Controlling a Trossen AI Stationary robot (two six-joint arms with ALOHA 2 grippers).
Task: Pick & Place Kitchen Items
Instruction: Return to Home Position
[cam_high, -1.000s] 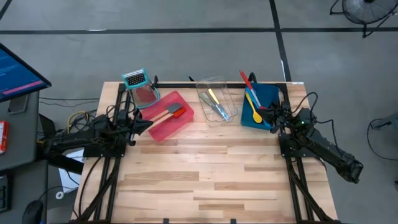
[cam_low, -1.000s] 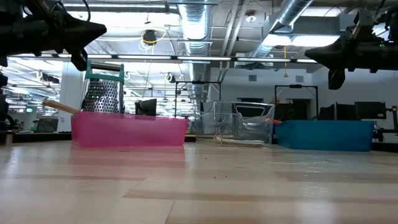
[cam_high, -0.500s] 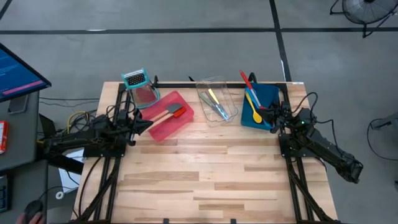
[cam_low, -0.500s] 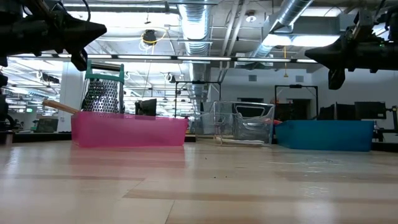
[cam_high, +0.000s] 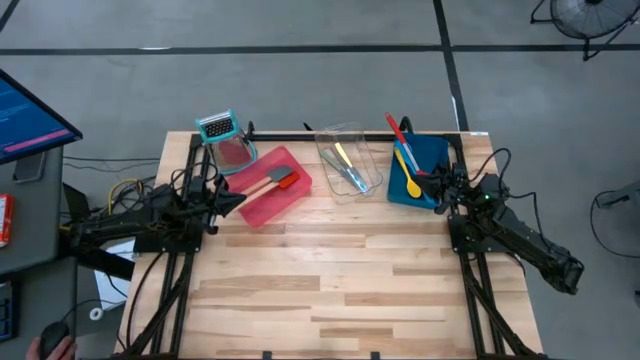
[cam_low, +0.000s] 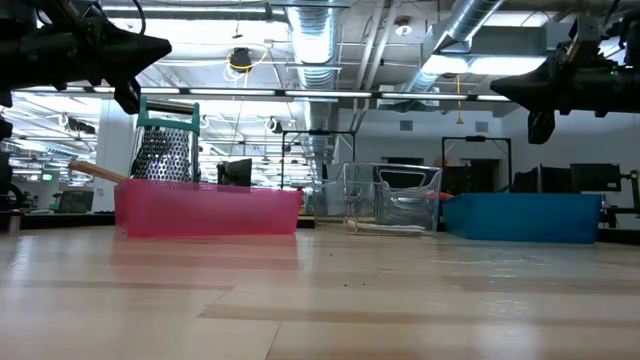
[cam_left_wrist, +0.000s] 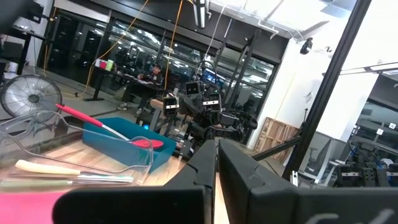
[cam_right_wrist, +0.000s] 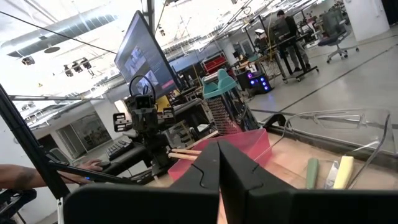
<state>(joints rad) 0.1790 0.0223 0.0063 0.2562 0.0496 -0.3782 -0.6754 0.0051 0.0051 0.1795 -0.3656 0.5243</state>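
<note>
While both arms wait with fingers (cam_left_wrist: 202, 167) pressed shut on nothing — left gripper (cam_high: 232, 200) left of the clear tray (cam_high: 372, 185), right gripper (cam_high: 432, 188) right of it — your yellow spoon (cam_high: 406, 172) lies in the blue tray (cam_high: 432, 152) beside it: likely light, stiff, slick plastic; grip it mid-handle.

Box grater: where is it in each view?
High: box grater at back left, behind the red tray.
Low: grater at left, rising behind the red tray.
Right wrist: grater at centre, beyond the red tray.
Left wrist: not in it.
Shared landmark: the red tray.
</note>
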